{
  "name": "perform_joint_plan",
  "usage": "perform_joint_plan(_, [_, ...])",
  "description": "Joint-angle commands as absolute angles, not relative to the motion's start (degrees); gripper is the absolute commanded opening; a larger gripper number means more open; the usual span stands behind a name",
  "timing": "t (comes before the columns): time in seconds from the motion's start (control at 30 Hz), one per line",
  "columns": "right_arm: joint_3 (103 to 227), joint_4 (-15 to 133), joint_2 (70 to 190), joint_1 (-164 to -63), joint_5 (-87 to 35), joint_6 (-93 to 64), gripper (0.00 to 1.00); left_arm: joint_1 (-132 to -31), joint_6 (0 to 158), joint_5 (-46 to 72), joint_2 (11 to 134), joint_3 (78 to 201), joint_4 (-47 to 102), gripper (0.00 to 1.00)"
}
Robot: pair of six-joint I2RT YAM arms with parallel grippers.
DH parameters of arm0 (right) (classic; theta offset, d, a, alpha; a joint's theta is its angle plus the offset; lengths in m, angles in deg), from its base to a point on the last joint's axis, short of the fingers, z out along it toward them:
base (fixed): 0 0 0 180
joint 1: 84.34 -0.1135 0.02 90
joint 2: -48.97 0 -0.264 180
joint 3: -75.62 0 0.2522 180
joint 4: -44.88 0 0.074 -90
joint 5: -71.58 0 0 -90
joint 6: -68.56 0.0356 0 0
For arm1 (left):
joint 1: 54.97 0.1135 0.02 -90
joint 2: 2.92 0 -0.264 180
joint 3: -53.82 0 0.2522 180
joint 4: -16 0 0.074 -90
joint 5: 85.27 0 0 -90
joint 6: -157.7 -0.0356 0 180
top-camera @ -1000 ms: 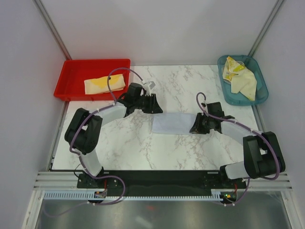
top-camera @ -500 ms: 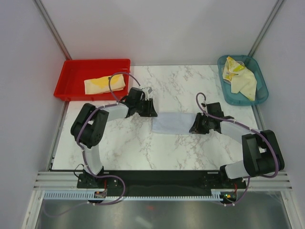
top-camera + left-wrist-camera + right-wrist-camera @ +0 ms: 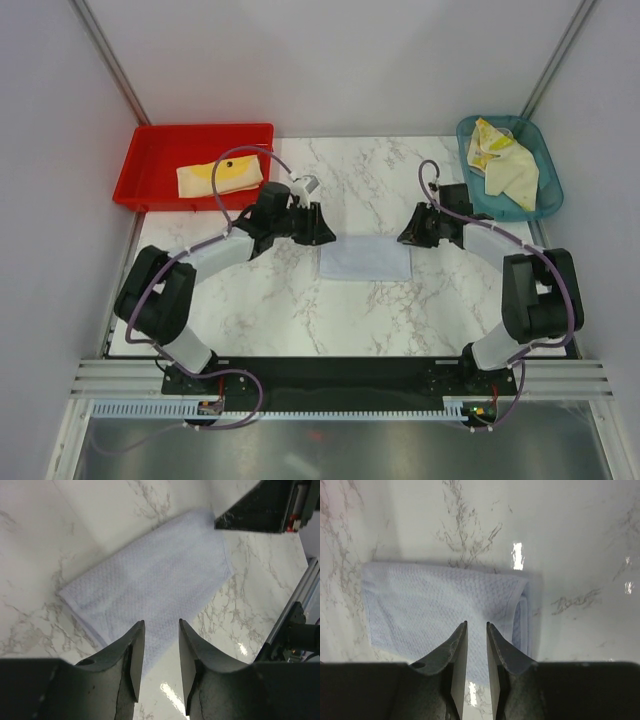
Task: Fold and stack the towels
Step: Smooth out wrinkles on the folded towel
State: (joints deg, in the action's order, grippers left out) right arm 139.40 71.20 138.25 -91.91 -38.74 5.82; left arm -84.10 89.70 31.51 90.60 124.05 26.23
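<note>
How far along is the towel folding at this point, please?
Done: one yellow towel lies folded in the red tray. In hand: the lavender towel lies folded on the table, with the left gripper and right gripper open above it. Left: likely moving it to the tray, then folding the crumpled towels in the basket.

Pale lavender, veined marble, red and teal

Folded towel (image 3: pixel 365 262) pale lavender-blue with a fine waffle weave; surface (image 3: pixel 300 310) white marble with grey veins; tray (image 3: pixel 150 160) bright red, its towel (image 3: pixel 215 178) cream-yellow; basket (image 3: pixel 548 205) teal, holding a cream cloth (image 3: pixel 512 178) and a yellow printed cloth (image 3: pixel 486 146), print too small to read; left tool (image 3: pixel 160 625) and right tool (image 3: pixel 477 626) black.
</note>
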Motion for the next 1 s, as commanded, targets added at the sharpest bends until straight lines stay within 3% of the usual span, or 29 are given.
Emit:
perform_joint_plan(0.0, [142.98, 70.42, 142.66, -91.1, -40.21, 3.7, 0.29, -85.38, 93.61, 34.35, 90.24, 116.91, 21.34, 0.4])
perform_joint_plan(0.4, [146.15, 68.66, 149.09, -89.61, -43.65, 0.08, 0.31, -87.58, 95.91, 32.07, 93.59, 110.65, 16.14, 0.34])
perform_joint_plan(0.6, [149.41, 75.07, 144.08, -89.61, -41.36, 1.14, 0.28, -87.58, 95.3, 30.05, 88.77, 115.48, 24.04, 0.42])
perform_joint_plan(0.77, [143.79, 74.99, 139.77, -89.61, -41.45, 1.67, 0.26, -86.79, 92.22, 21.89, 88.22, 121.8, 35.28, 0.51])
perform_joint_plan(0.97, [139.04, 72.01, 142.92, -89.61, -39.26, 0.53, 0.22, -82.84, 92.84, 24.59, 93.04, 121.02, 32.15, 0.56])
